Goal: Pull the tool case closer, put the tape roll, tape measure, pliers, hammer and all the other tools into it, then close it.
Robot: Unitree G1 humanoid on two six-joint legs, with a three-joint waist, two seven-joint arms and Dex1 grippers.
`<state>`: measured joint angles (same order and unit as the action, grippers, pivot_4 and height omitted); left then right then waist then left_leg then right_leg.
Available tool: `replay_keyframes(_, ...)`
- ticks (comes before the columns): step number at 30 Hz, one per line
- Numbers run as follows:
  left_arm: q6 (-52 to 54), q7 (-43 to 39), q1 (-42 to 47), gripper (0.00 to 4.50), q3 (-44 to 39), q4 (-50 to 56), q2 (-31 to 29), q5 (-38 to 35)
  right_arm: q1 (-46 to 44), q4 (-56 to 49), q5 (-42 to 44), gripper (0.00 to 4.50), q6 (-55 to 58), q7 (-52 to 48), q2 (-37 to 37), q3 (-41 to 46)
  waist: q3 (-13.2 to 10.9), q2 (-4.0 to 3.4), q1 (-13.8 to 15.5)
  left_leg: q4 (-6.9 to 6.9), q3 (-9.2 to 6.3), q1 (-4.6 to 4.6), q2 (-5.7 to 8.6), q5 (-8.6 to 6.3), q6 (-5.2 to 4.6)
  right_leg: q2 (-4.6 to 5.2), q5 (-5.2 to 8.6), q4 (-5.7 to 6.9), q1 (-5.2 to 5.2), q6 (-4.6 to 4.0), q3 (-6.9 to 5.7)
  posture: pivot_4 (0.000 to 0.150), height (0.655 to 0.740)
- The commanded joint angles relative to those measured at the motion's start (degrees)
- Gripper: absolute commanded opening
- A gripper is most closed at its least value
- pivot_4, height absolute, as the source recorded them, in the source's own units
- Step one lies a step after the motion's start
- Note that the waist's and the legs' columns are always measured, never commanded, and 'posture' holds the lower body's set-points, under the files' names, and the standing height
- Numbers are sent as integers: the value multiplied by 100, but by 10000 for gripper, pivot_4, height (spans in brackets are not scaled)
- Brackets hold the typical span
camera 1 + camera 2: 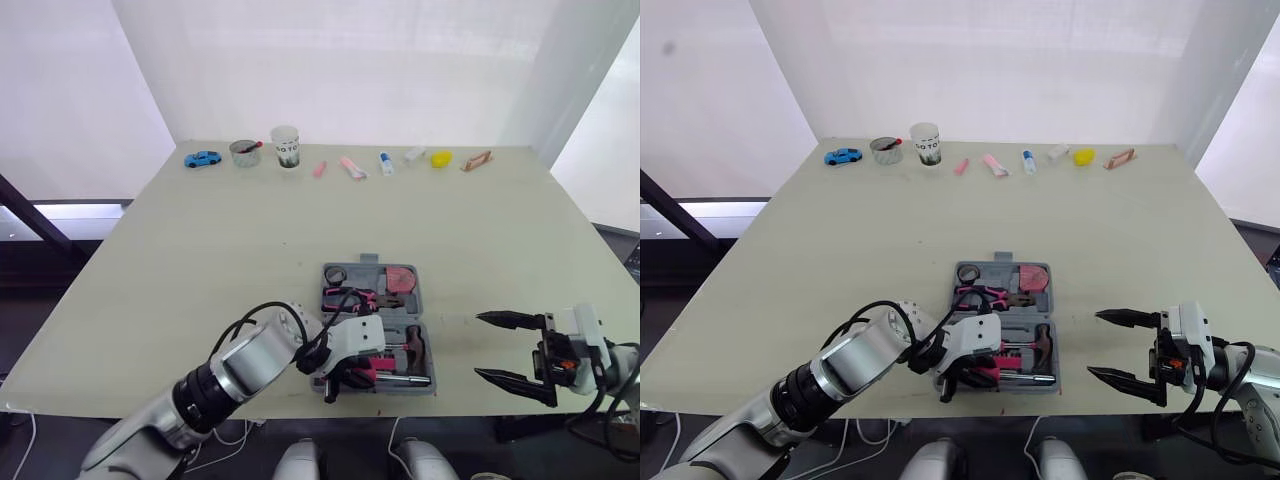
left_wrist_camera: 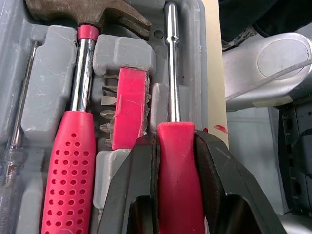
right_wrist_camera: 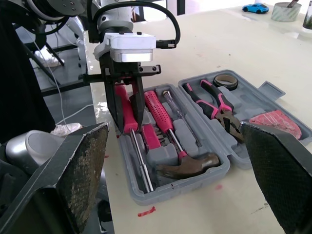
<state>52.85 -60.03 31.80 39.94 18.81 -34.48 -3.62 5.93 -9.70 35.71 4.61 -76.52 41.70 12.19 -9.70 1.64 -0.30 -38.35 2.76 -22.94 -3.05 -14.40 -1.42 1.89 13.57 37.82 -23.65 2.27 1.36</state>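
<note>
The grey tool case (image 1: pixel 416 292) lies open near the table's front edge. Its far half holds a tape roll (image 3: pixel 224 80), pink-handled pliers (image 3: pixel 218 104) and a pink tape measure (image 3: pixel 276 122). In the near half lie a hammer (image 2: pixel 80 102) with a pink grip and a pink bit holder (image 2: pixel 130 107). My left gripper (image 2: pixel 175 146) is shut on the pink handle of a screwdriver (image 2: pixel 171 73), which rests in the slot nearest the table edge. My right gripper (image 1: pixel 505 348) hovers open and holding nothing, to the right of the case.
Along the table's far edge stand a blue toy car (image 1: pixel 203 158), a tin cup (image 1: pixel 244 152), a paper cup (image 1: pixel 286 146) and several small items, among them a yellow one (image 1: pixel 441 158). The case's front wall sits close to the table edge (image 2: pixel 213 73).
</note>
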Motion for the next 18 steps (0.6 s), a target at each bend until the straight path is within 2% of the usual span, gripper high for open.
replay_keyframes(1,-41,65,-10,6222,146,95,48,36,-35,-100,55,45000,-79,-1,9,131,0,-1,3,0,0,0,0,0,0,0,0,0,0,0,0,1500,7400)
replay_keyframes(7,14,63,-8,6222,123,48,73,-28,-44,-94,46,45000,-92,6,2,129,1,-1,17,0,1,0,1,0,0,1,-1,-1,0,-1,1,1500,7400)
replay_keyframes(9,-25,1,8,16738,127,43,39,-51,-49,-87,40,45000,-93,11,0,122,1,-1,17,0,0,0,1,0,0,1,-1,-1,1,-1,2,1500,7400)
replay_keyframes(12,-164,39,43,28441,116,7,30,12,-67,-85,27,45000,-100,36,-14,107,1,-2,17,0,1,0,1,0,0,1,-1,0,1,-2,2,1500,7400)
replay_keyframes(18,-279,34,57,28441,77,14,-51,-15,-60,-109,12,45000,-109,67,-17,110,1,-2,16,-4,1,2,1,0,0,0,1,5,1,-3,1,1500,7400)
